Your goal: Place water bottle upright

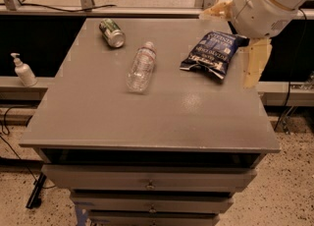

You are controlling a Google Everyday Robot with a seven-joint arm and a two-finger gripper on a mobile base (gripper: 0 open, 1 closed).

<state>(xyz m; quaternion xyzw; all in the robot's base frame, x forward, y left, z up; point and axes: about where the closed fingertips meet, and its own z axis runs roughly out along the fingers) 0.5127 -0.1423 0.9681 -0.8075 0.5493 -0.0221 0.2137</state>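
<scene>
The water bottle [141,67] is a small clear ribbed bottle. It lies on its side near the middle of the grey table top [147,117], with its white cap pointing to the far edge. My gripper [235,37] hangs above the table's far right corner, well to the right of the bottle and not touching it. It is open and empty. One cream finger [255,63] points down past the right edge and the other [216,10] points left.
A green can [112,33] lies on its side at the far left of the table. A dark blue chip bag [212,53] lies at the far right, under the gripper. A white pump dispenser [22,70] stands on a ledge left of the table. Drawers sit below the top.
</scene>
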